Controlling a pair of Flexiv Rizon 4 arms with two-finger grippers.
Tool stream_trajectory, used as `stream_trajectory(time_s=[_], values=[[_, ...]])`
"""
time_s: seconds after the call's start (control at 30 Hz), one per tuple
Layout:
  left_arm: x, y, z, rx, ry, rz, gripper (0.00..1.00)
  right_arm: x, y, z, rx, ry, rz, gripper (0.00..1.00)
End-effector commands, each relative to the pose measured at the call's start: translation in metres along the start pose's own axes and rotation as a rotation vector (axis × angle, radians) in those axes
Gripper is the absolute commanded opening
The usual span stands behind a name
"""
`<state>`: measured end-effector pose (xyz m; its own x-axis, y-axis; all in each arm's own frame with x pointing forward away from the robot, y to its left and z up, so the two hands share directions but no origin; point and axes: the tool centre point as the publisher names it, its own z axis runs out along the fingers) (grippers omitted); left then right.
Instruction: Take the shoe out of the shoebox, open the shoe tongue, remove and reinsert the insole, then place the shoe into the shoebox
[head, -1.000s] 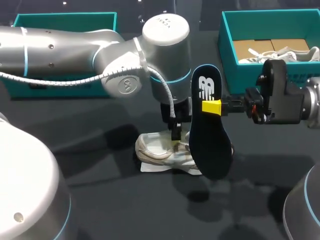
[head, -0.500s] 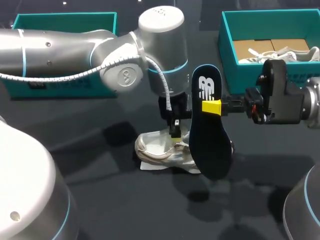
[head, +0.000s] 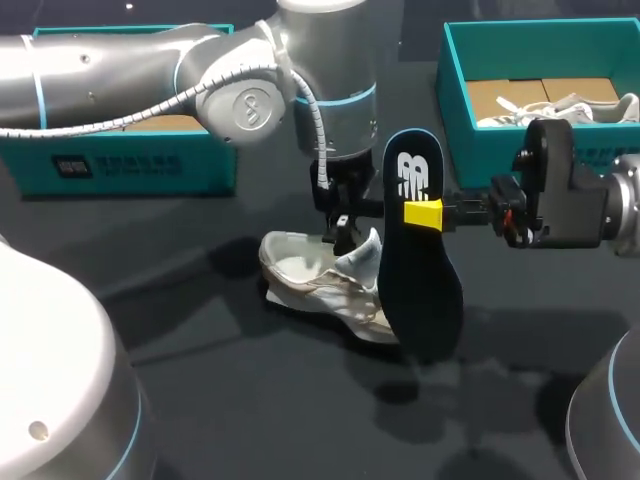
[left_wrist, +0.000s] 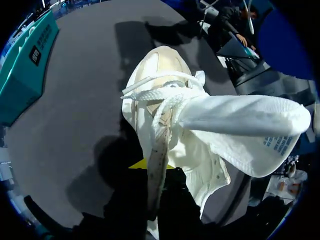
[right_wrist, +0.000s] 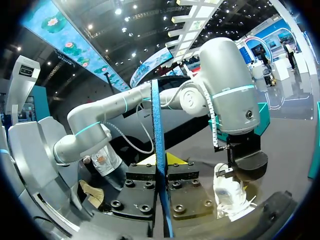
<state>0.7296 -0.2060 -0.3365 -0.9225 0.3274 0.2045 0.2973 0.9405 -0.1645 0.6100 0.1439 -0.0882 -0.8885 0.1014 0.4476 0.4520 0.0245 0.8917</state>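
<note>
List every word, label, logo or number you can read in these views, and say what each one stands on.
Insole: a white logo near its upper end, with no readable words.
Left box: white print on a dark label, too blurred to read.
Tongue of the shoe: blue print, too small to read.
No text is clear enough to quote.

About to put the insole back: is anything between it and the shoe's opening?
No loose object. Only the left gripper, holding the shoe by the side edge of its opening, stands at the opening's tongue end, beside the insole held in the right gripper.
</note>
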Motion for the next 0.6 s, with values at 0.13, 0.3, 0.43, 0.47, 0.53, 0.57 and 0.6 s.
stream_trajectory(time_s=[0.13, 0.3, 0.43, 0.47, 0.53, 0.57, 0.6], values=[[0.002, 0.002, -0.002, 0.004, -0.004, 0.001, 0.00, 0.001, -0.001, 0.001, 0.000, -0.003, 0.000, 0.00], [-0.001, 0.003, -0.012, -0.039, 0.043, 0.174, 0.00, 0.001, -0.001, 0.001, 0.000, -0.003, 0.000, 0.00], [-0.006, 0.005, -0.024, -0.107, 0.044, 0.352, 0.00, 0.001, -0.001, 0.001, 0.000, -0.003, 0.000, 0.00], [-0.007, 0.005, -0.026, -0.129, 0.058, 0.413, 0.00, 0.001, -0.001, 0.001, 0.000, -0.003, 0.000, 0.00], [-0.010, 0.006, -0.030, -0.153, 0.051, 0.484, 0.00, 0.001, -0.001, 0.001, 0.000, -0.003, 0.000, 0.00], [-0.010, 0.006, -0.031, -0.163, 0.043, 0.508, 0.00, 0.001, -0.001, 0.001, 0.000, -0.003, 0.000, 0.00], [-0.011, 0.006, -0.032, -0.174, 0.031, 0.550, 0.00, 0.001, -0.001, 0.001, 0.000, -0.003, 0.000, 0.00]])
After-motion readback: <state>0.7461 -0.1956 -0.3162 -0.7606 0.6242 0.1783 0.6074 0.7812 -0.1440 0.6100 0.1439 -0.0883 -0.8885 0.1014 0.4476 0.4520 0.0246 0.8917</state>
